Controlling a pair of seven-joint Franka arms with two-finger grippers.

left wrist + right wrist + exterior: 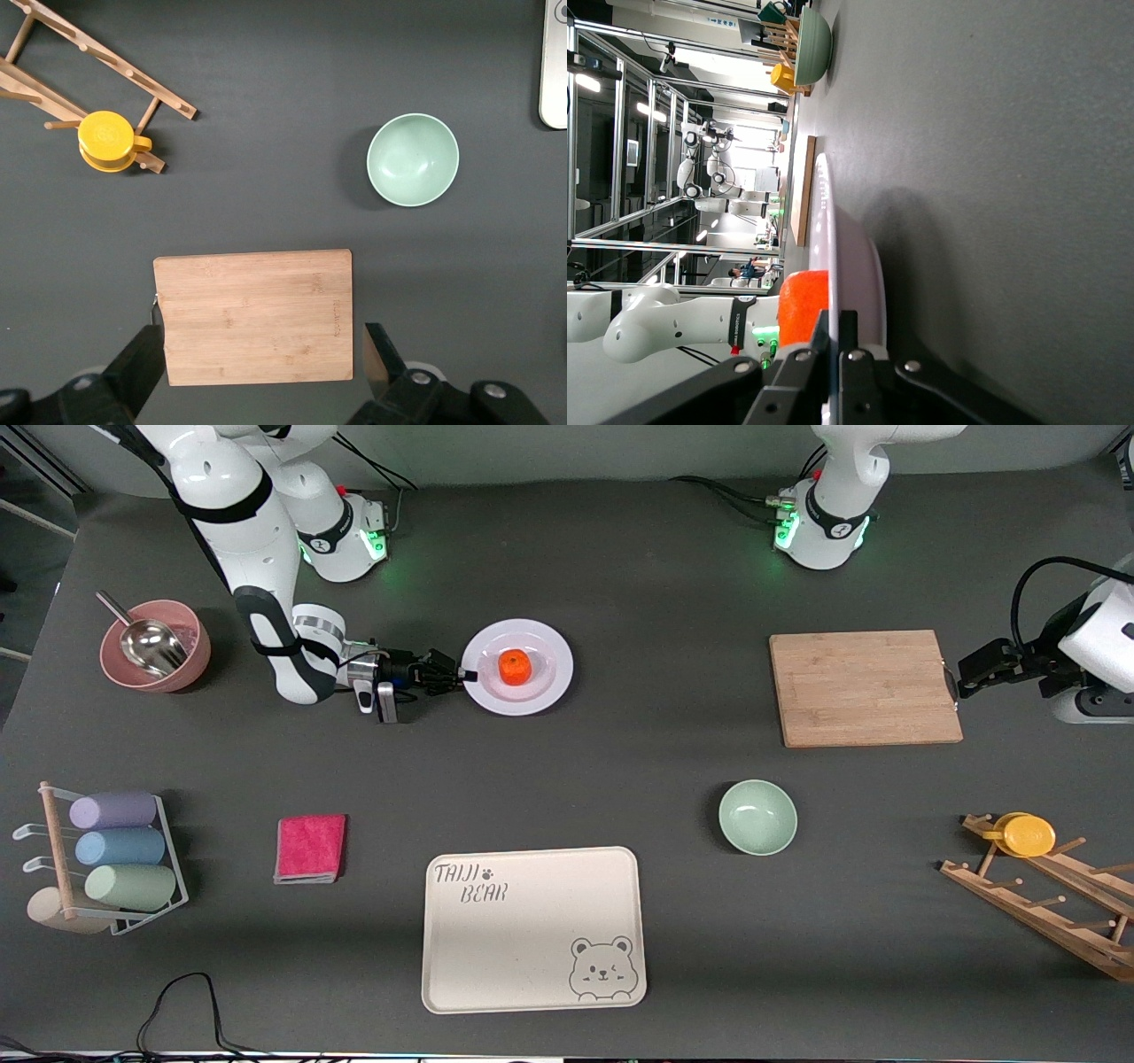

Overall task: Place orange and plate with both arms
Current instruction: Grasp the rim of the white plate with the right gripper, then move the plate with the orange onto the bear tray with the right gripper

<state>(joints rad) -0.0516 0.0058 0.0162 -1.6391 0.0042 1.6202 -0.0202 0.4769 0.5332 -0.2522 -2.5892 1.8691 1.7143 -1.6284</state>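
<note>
Right tool [464,676] pinching plate [542,691] rim, orange [515,666] on plate — left tool [261,354] spread wide over cutting board [254,316].

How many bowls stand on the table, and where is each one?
2. The pink bowl, with a metal scoop inside, stands at the right arm's end. The pale green bowl stands nearer the front camera than the cutting board.

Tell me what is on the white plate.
The orange sits at the centre of the plate. The right gripper has its fingers shut on the plate's rim. The patch of plate under the orange is hidden.
</note>
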